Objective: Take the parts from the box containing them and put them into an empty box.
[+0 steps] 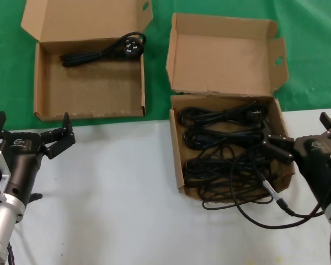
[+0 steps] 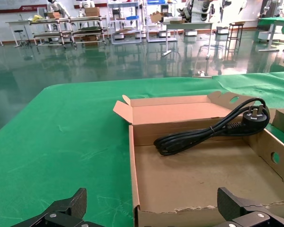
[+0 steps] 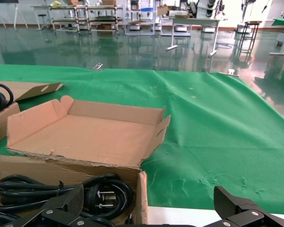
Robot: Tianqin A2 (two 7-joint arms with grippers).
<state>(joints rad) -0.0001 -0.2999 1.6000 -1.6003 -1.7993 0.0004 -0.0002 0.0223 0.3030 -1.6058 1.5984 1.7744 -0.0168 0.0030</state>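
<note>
The right gripper [image 1: 280,148] hides part of the cords [image 1: 220,144]; both arms are cut off below.

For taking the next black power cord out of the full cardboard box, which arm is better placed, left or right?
The right. The open right gripper hangs at the right edge of the squarer brown cardboard box holding the pile of black power cords. The open left gripper waits beside the wider cardboard box.

The left gripper [image 1: 30,131] is being held above the table with its fingers spread wide. The right gripper [image 1: 306,138] is being held open too.
</note>
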